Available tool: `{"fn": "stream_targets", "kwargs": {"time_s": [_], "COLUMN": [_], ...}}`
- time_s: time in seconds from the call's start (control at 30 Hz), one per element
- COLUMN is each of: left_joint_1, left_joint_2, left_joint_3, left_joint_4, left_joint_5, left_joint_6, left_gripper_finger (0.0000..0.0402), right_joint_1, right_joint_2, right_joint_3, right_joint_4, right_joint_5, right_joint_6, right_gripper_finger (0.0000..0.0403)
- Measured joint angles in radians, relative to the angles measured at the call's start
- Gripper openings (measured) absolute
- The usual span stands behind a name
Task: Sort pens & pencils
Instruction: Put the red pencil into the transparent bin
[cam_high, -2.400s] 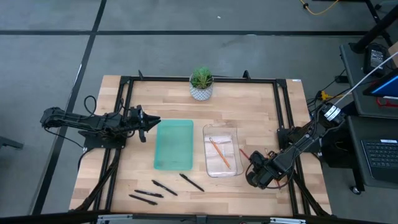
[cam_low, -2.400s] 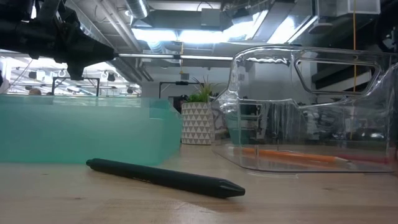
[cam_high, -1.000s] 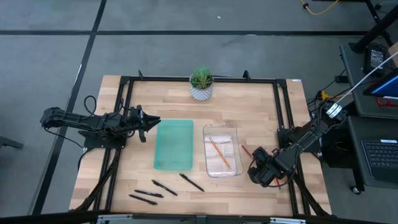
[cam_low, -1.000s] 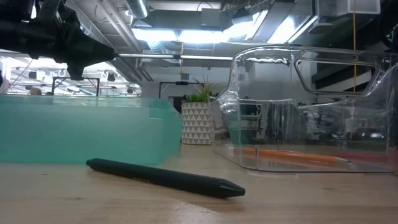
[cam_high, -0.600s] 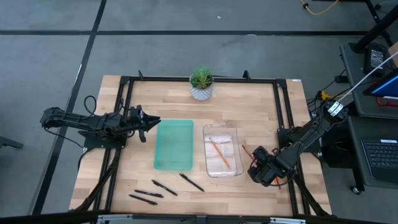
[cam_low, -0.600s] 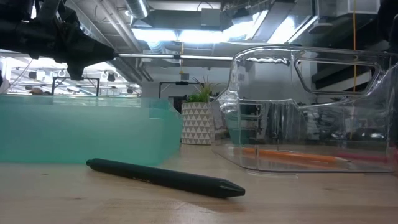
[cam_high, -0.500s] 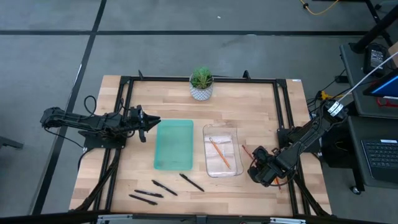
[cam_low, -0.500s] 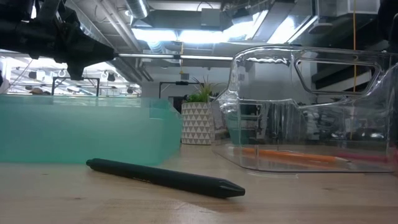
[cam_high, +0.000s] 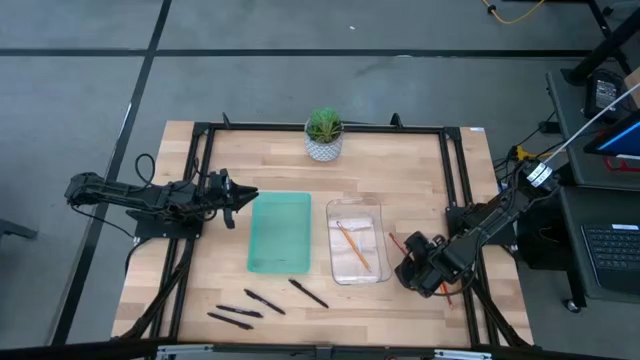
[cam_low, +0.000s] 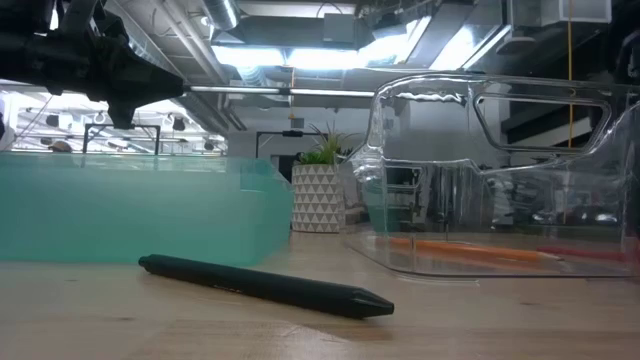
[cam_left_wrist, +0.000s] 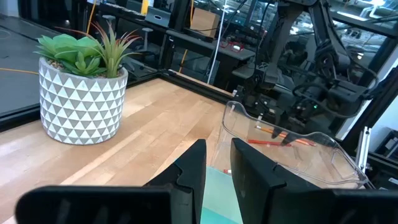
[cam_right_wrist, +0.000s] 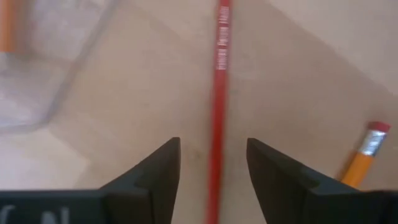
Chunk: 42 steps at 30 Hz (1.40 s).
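A red pencil (cam_right_wrist: 219, 93) lay on the table beside the clear tray (cam_high: 357, 255), framed lengthwise between the spread fingers of the right gripper (cam_right_wrist: 211, 168), evidently lined up for grasping. Nothing was clenched. A second pencil (cam_right_wrist: 360, 165) was cut off. The left gripper (cam_left_wrist: 217, 168), nearly closed and empty, waited by the teal tray (cam_high: 279, 232).
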Motion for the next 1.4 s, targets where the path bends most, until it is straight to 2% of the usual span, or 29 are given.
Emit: {"fn": "stream_targets", "kwargs": {"time_s": [0.23,0.43,0.57,0.87,1.07,1.4], "left_joint_1": [0.0,0.0,0.0,0.0,0.0,0.0], "left_joint_2": [0.0,0.0,0.0,0.0,0.0,0.0], "left_joint_3": [0.0,0.0,0.0,0.0,0.0,0.0], "left_joint_4": [0.0,0.0,0.0,0.0,0.0,0.0], "left_joint_5": [0.0,0.0,0.0,0.0,0.0,0.0], "left_joint_6": [0.001,0.001,0.001,0.001,0.001,0.002], "left_gripper_finger": [0.0069,0.0069,0.0069,0.0069,0.0069,0.0069], "right_joint_1": [0.0,-0.002,-0.003,-0.004,-0.003,0.003], "right_joint_2": [0.017,0.05,0.05,0.05,0.038,-0.109], "right_joint_3": [-0.032,-0.033,-0.034,-0.034,-0.036,-0.043], "right_joint_4": [0.024,0.031,0.044,0.07,0.055,-0.083], "right_joint_5": [-0.001,-0.014,-0.03,-0.051,-0.05,-0.028], "right_joint_6": [-0.031,-0.056,-0.059,-0.054,0.024,0.107], "right_gripper_finger": [0.0184,0.0159,0.0126,0.0016,0.0015,0.0011]}}
